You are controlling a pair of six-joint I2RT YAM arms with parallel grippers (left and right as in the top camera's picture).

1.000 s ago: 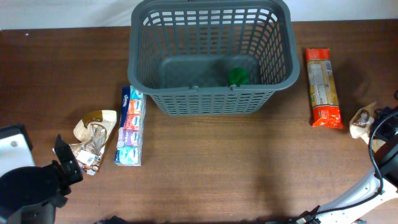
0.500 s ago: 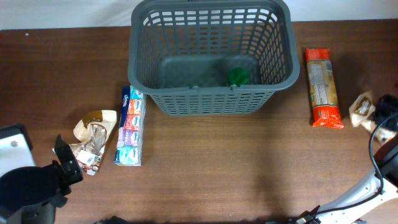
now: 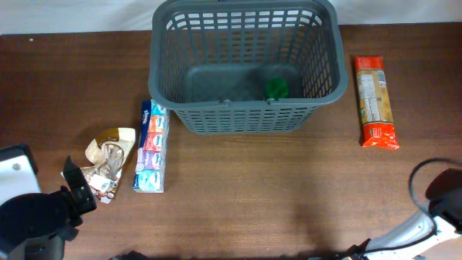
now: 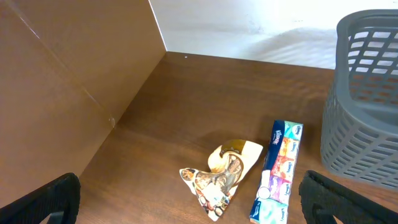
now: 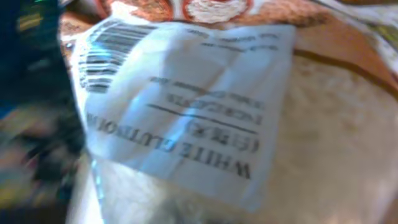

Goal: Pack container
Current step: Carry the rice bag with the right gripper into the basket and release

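1. Overhead: the container (image 3: 245, 119) stands far-centre on the surface (image 3: 238, 206), long axis crosswise, forward-left of the right arm (image 3: 442, 189).
2. Left wrist: left tool (image 4: 186, 202) released, empty, container ahead-right.
3. Right wrist: right tool clenched, apparently pinching a rice packet (image 5: 205, 124).

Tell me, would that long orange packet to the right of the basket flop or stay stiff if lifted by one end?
Probably fairly stiff: the long orange packet lies dead straight and looks evenly filled from end to end. Its glossy wrapper might be slippery to hold. It rests flat on a broad side, so a push would likely slide it rather than roll it.
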